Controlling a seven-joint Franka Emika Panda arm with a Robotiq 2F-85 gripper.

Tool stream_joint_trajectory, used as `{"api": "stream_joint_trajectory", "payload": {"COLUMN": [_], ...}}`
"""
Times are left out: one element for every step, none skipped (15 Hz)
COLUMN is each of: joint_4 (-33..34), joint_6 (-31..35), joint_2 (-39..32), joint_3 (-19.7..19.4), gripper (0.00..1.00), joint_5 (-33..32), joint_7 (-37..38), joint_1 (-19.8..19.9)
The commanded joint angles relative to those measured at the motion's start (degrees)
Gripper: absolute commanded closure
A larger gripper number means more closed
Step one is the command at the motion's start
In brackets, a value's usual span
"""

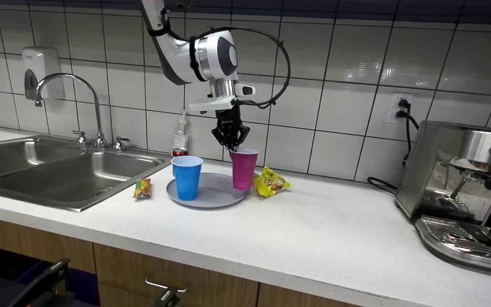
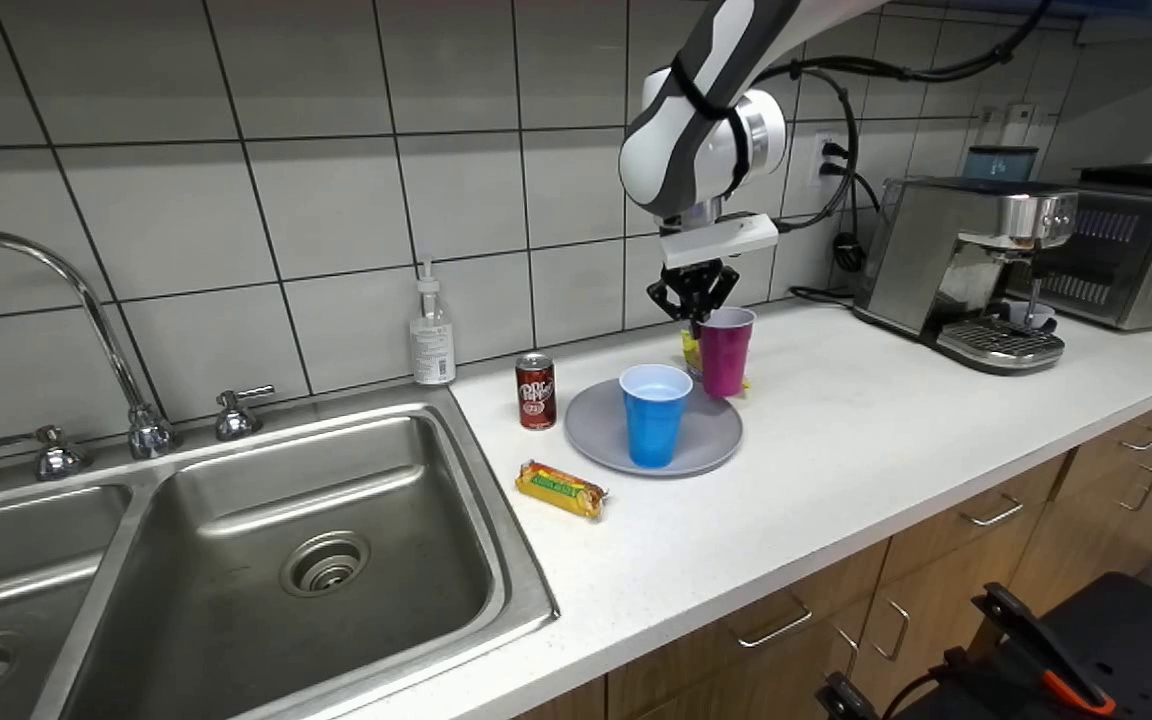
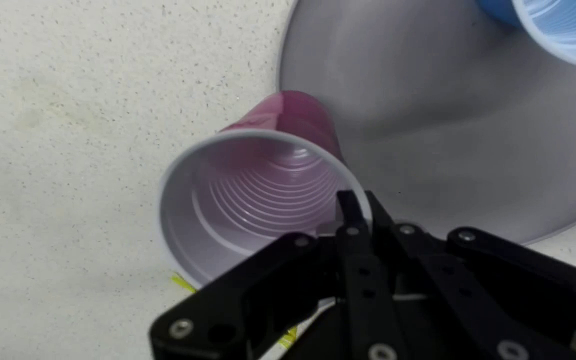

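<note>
My gripper (image 3: pixel 361 202) is shut on the rim of a pink cup (image 1: pixel 244 171), one fingertip inside the wall and one outside. In the wrist view the pink cup (image 3: pixel 303 115) tilts slightly, its white mouth facing the camera. Its base is at the edge of a grey round plate (image 1: pixel 215 184); whether it touches the plate or counter I cannot tell. A blue cup (image 2: pixel 654 425) stands upright on the plate (image 2: pixel 594 425). Behind the pink cup lies a crumpled yellow bag (image 1: pixel 270 182), mostly hidden in the wrist view.
A soda can (image 2: pixel 536 390) and a pump bottle (image 2: pixel 433 340) stand by the wall. A wrapped snack bar (image 2: pixel 561 488) lies between the plate and the steel sink (image 2: pixel 526 580). An espresso machine (image 1: pixel 441 170) stands farther along the counter (image 1: pixel 322 230).
</note>
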State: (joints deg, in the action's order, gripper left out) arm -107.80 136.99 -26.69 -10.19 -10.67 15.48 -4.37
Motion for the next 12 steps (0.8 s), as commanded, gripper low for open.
{"api": "stream_joint_trajectory", "payload": {"joint_4": [-1.2, -0.9, -0.7, -0.5, -0.3, 0.0, 0.2, 0.3, 0.4, 0.5, 0.7, 0.8], "joint_6": [-0.5, -0.7, -0.6, -0.5, -0.4, -0.5, -0.1, 0.0, 0.2, 0.4, 0.7, 1.1], "joint_2": [1.6, 1.4, 1.3, 1.1, 0.9, 0.6, 0.3, 0.0, -0.2, -0.5, -0.8, -1.1], "joint_3": [1.9, 2.3, 2.7, 2.9, 3.2, 3.4, 3.6, 3.7, 3.9, 3.9, 3.9, 3.9], "gripper": [0.99, 0.99, 0.99, 0.99, 0.99, 0.99, 0.99, 0.99, 0.99, 0.99, 0.99, 0.99], "joint_5": [0.5, 0.6, 0.8, 0.8, 1.0, 1.1, 1.1, 1.2, 1.3, 1.5, 1.4, 1.5], "joint_7": [0.5, 0.5, 0.5, 0.7, 0.6, 0.6, 0.7, 0.8, 0.8, 1.2, 1.6, 1.8], "joint_1": [0.1, 0.1, 0.0, 0.0, 0.0, 0.0, 0.0, -0.1, 0.0, -0.1, -0.2, -0.2]}}
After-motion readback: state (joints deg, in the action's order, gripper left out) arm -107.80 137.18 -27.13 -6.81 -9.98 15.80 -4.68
